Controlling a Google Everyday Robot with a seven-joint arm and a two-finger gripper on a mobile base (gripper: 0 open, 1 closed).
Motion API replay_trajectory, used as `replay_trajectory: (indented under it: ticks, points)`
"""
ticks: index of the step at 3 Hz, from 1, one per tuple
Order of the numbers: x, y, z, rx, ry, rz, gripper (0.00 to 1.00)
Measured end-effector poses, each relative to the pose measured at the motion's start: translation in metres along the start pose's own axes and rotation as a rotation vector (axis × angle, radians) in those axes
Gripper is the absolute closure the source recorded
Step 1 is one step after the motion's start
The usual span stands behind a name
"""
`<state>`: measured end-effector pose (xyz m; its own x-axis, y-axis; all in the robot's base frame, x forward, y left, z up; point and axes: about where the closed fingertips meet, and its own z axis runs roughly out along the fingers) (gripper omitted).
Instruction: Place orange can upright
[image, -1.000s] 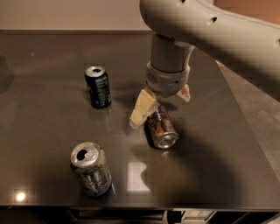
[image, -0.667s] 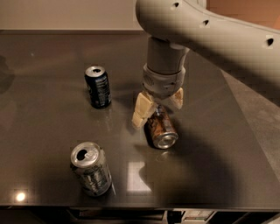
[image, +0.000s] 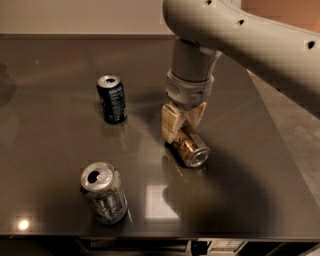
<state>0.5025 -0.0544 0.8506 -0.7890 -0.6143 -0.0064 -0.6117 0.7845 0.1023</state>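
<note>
Progress looks slight; the slim copper-orange aluminium can (image: 190, 146) lies on its side on the dark glossy desk (image: 50, 75); our claw (image: 182, 128) sits over its far end, and we cannot tell whether it grips; righting remains.

Arm bent over, gripper low near ctr.
Arm (image: 260, 35) spans from top R; wrist (image: 190, 85) vertical; gripper (image: 181, 129) points straight down, just R of ctr.

Cream gripper (image: 182, 129) at coppery orange can (image: 194, 149)
</note>
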Motion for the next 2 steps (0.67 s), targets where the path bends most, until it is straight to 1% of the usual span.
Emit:
replay_trajectory:
  ticks: [1, 2]
  points:
    - [-0.003, -0.001, -0.013, -0.012, -0.048, -0.09, 0.88]
    - [-0.006, -0.001, -0.029, -0.005, -0.123, -0.224, 1.0]
